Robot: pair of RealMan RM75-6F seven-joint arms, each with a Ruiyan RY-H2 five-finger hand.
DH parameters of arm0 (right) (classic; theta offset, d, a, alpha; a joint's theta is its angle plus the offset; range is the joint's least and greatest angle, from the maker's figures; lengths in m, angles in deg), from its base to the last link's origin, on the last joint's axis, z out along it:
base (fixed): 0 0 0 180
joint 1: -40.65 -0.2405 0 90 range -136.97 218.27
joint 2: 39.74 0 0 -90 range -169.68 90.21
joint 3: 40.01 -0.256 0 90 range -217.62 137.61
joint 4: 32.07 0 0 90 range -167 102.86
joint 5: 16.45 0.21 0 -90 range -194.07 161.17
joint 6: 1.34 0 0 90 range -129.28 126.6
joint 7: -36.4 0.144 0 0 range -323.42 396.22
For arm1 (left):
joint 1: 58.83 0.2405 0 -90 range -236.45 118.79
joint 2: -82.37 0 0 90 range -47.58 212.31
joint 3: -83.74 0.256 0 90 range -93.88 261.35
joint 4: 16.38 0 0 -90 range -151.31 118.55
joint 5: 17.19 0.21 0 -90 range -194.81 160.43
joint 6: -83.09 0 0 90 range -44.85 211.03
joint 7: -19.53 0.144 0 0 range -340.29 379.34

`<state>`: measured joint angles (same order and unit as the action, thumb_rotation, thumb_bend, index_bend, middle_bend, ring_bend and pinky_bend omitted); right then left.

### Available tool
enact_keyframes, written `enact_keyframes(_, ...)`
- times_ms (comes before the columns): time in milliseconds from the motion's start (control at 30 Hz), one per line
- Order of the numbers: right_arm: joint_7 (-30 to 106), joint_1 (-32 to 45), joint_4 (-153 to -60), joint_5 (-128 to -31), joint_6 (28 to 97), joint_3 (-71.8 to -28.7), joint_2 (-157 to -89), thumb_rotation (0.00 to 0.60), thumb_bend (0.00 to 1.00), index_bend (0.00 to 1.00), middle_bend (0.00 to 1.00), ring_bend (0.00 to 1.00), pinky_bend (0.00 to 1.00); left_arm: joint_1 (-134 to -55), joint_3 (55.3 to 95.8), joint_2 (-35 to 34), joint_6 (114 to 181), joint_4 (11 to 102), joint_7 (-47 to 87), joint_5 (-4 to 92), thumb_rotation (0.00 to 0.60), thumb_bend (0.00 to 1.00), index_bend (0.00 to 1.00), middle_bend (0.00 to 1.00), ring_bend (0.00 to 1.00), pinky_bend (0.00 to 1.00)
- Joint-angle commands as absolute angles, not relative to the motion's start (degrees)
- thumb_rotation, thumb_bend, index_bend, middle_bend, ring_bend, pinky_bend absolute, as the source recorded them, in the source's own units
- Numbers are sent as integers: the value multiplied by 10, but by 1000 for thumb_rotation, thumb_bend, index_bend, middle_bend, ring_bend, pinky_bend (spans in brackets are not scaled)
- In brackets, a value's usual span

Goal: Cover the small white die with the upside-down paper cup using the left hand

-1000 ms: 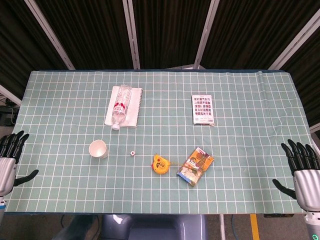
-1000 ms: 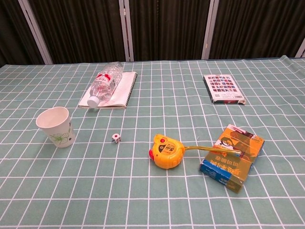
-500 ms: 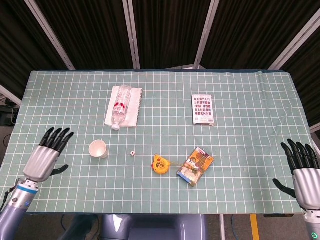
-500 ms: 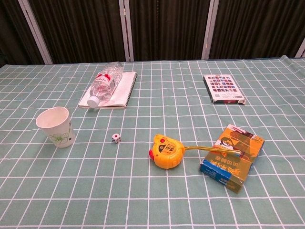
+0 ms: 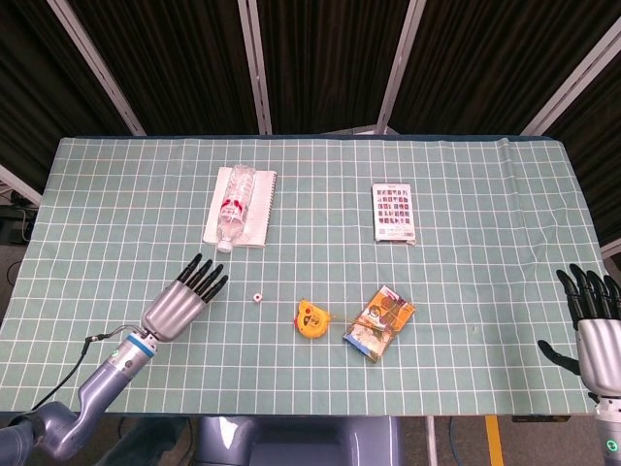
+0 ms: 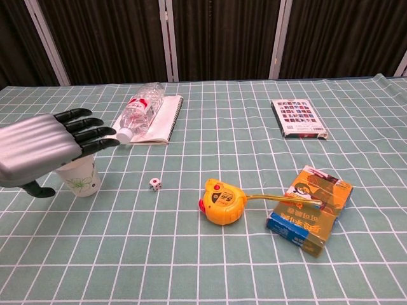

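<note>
One left hand (image 6: 41, 152), fingers spread and empty, has moved over the paper cup (image 6: 81, 180); the die (image 6: 154, 183) and tape measure (image 6: 223, 201) sit beyond.

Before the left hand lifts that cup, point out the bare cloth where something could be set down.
Free: the wide strip right of the card box and snack packet, toward the right hand; also the near edge below the tape measure. Crowded: around the left hand, paper cup and die, with bottle and notebook behind.
</note>
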<state>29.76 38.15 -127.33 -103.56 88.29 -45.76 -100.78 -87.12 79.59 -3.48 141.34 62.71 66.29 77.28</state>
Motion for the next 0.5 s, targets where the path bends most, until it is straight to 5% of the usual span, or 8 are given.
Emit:
enact_keyframes(33, 300, 380, -1272, -1034, 880, -458, -1007, 600, 0, 0, 0, 0, 0, -886, 796, -55, 1406, 605, 679, 771, 600, 0, 82, 15, 25, 72)
enact_keyframes(267, 305, 378, -1270, -1029, 876, -460, -1006, 600, 0, 0, 0, 0, 0, -905, 812, -86, 1416, 547, 710, 803, 600, 0, 289, 207, 223, 289)
enact_keyframes(500, 307, 377, -1266, -1024, 874, -461, -1007, 600, 0, 0, 0, 0, 0, -900, 811, -102, 1424, 530, 762, 791, 600, 0, 448, 376, 351, 397)
